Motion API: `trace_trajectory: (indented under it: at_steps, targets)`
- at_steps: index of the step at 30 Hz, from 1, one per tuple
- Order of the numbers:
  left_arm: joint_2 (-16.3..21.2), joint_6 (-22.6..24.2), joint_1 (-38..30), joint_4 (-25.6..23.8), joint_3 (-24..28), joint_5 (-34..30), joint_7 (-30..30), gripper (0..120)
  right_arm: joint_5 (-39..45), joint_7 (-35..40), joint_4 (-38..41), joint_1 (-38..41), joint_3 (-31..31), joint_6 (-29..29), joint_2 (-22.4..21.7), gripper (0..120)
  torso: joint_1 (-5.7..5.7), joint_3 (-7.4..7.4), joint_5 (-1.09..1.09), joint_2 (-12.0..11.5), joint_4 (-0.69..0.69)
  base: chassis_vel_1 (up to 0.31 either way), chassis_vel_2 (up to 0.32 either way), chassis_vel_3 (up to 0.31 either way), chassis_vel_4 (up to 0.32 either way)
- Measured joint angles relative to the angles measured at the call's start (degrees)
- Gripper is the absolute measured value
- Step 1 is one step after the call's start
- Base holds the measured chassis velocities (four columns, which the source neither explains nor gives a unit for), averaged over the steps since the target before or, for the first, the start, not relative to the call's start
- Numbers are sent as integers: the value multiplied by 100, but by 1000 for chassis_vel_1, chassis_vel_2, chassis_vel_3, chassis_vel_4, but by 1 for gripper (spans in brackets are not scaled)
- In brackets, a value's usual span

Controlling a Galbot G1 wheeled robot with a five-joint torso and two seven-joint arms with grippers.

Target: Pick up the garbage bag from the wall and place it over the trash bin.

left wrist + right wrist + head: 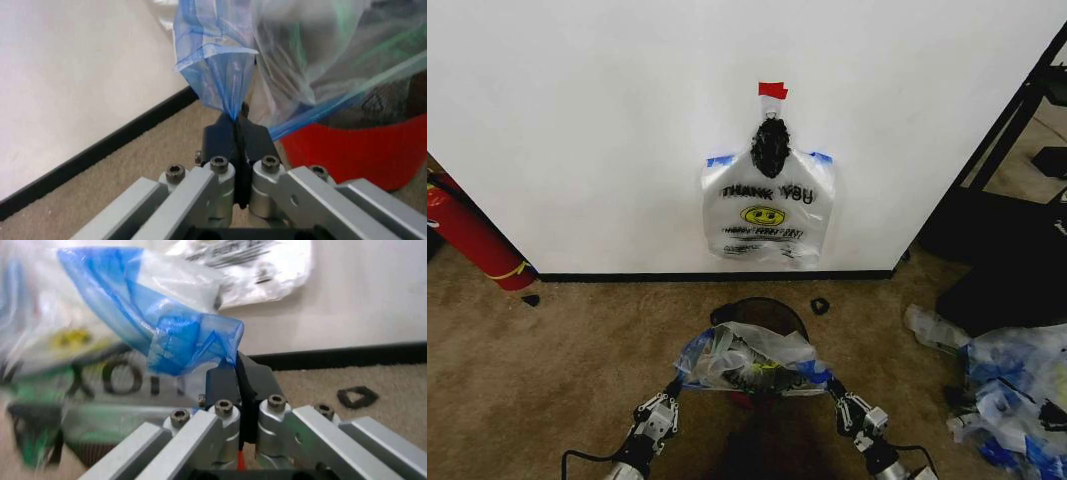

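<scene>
Both grippers are seen nearest the head camera, the left gripper [670,391] at about 7 o'clock and the right gripper [837,385] at about 5 o'clock. Each is clamped on a blue edge of the garbage bag [752,358], which is held stretched between them over the trash bin [762,312]. At 12 o'clock a printed white bag [767,208] is hung on the wall [587,120].

Silver bolted gripper [237,125] frames, black fingertips.
</scene>
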Motion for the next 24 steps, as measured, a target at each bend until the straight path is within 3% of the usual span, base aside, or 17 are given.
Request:
trace_trajectory:
  at_steps: [17,22,24]
  targets:
    - [26,-3,7,-14,-57,-35,79,0,276,1038,541,-97,-163,-603,41,1,0,0,0,0,0,0,0,0,0]
    - [129,-6,143,-145,-75,-32,34,0,-443,1039,713,-296,-38,-467,-3,23,0,0,0,0,0,0,0,0,0]
    - [156,-6,172,-184,-88,-29,34,4,-587,1012,742,-343,2,-434,-20,27,0,0,0,0,0,0,0,0,0]
